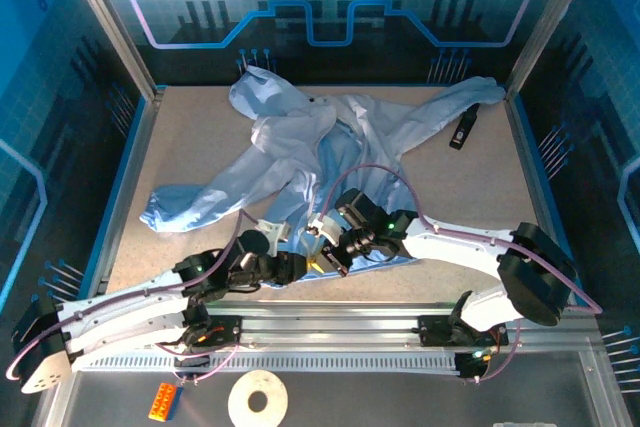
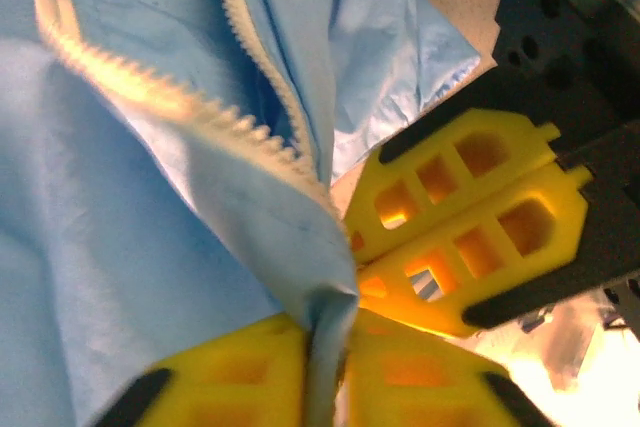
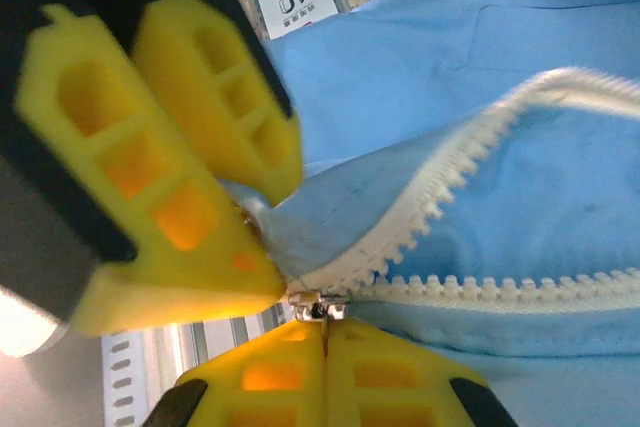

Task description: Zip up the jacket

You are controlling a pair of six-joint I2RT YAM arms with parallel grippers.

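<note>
while left fingers clamp the jacket, right fingers pinch its zipper slider.

Left gripper, right gripper meet at jacket hem, seemingly pinching it.

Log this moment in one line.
left hand: shut on jacket hem | right hand: shut on zipper pull | teeth: apart

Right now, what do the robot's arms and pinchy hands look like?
Both arms, the left arm and the right arm, have smooth white shells with black joints. Thin purple cables loop along them. A tiny green light glows on the right one. The fingers are bright yellow, with square cut-out holes and black backs.
</note>
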